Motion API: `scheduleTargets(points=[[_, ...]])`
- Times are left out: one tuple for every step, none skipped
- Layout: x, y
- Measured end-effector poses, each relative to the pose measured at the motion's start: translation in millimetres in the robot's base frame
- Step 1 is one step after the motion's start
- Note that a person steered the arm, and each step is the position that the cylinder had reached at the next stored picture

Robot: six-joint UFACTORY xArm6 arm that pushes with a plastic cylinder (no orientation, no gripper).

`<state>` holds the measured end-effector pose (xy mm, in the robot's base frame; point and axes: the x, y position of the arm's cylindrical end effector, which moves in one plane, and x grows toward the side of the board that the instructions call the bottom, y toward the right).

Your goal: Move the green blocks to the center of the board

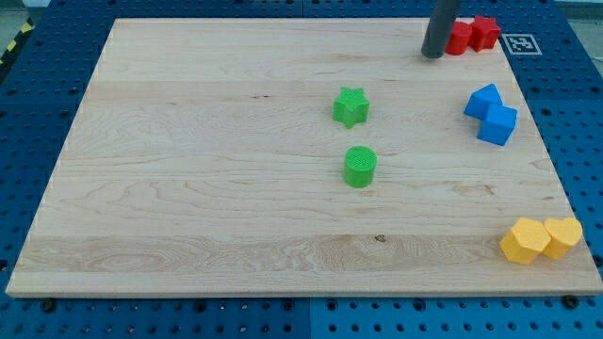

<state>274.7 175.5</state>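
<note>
A green star block point(350, 106) lies a little right of the board's middle, toward the view's top. A green cylinder block point(360, 166) stands just below it, close to the middle. My tip point(432, 55) is at the view's top right, far from both green blocks, up and to the right of the star. The tip sits right beside the left red block point(459, 38); I cannot tell whether they touch.
Two red blocks, the second one point(485, 32) further right, sit at the top right corner. Two blue blocks point(483, 100) point(497, 124) sit at the right edge. Two yellow blocks point(523, 240) point(562, 236) sit at the bottom right. The wooden board point(188, 188) lies on a blue pegboard.
</note>
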Motion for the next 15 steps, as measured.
scheduleTargets(points=[[0,-41],[30,-51],[74,-43],[110,-20],[123,-22],[119,-72],[117,-131],[117,-153],[120,-136],[131,-134],[157,-145],[173,-180],[214,-186],[260,-170],[263,-128]])
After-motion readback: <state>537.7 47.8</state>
